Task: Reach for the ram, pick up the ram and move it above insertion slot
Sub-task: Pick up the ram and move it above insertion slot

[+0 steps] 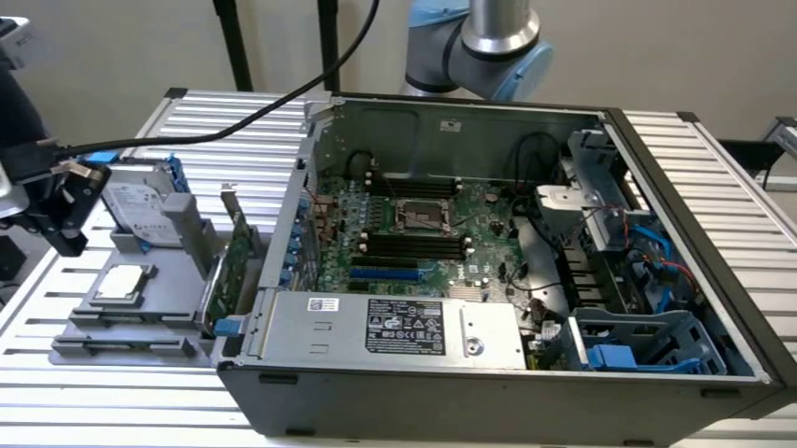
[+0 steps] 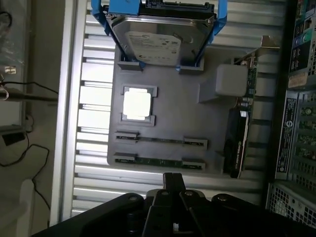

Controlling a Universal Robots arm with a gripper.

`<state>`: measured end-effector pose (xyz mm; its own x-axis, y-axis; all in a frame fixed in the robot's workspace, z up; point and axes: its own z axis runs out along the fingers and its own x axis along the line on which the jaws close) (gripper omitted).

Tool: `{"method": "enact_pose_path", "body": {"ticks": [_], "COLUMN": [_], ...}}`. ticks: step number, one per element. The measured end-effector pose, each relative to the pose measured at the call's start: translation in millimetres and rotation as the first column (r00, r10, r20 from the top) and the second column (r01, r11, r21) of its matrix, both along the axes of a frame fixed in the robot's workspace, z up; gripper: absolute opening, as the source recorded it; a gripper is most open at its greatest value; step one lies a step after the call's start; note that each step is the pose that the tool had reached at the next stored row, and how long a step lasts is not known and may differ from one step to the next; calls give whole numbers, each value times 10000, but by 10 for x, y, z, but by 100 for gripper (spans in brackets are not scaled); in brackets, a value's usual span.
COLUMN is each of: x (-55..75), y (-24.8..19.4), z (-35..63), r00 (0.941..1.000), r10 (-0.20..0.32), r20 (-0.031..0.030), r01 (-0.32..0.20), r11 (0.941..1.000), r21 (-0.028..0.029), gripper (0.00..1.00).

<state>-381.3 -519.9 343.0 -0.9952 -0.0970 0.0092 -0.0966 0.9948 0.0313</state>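
Observation:
The ram (image 2: 158, 161) is a thin green stick lying on edge between two grey clips at the near edge of the grey fixture tray (image 2: 168, 123). A second thin, dark stick (image 2: 159, 140) sits in the parallel holder beside it. My gripper (image 2: 173, 183) hovers above the tray's edge, just short of the ram, with its fingers drawn together and nothing between them. In the exterior view the black gripper (image 1: 62, 241) hangs at the far left, above the tray (image 1: 75, 347). The motherboard's black memory slots (image 1: 412, 245) lie inside the open computer case.
On the tray rest a hard drive in a blue caddy (image 2: 163, 42), a silver processor (image 2: 137, 104) and a green expansion card with a metal bracket (image 1: 230, 271). The case's wall (image 1: 299, 215) stands between tray and motherboard. A black cable (image 1: 249, 117) crosses the slatted table.

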Motion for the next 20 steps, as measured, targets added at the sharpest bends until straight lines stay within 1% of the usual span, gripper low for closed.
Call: {"method": "enact_pose_path", "body": {"ticks": [3, 5, 8, 10, 12, 15, 18, 20], "x": [0, 0, 0, 0, 0, 0, 0, 0], "y": [0, 0, 0, 0, 0, 0, 0, 0], "z": [-4, -10, -21, -29, -36, -46, -58, -65], "r00": [9985, 9959, 9895, 9835, 9763, 9633, 9472, 9345], "r10": [538, 908, 1443, 1809, 2162, 2685, 3206, 3560], "r20": [-1, 0, -1, 0, 0, 0, 0, -1], "r01": [-538, -908, -1443, -1809, -2162, -2685, -3206, -3560], "r11": [9985, 9959, 9895, 9835, 9763, 9633, 9472, 9345], "r21": [-1, 0, 0, 0, 0, 0, 0, 0], "gripper": [11, 11, 11, 11, 11, 11, 11, 11]}}
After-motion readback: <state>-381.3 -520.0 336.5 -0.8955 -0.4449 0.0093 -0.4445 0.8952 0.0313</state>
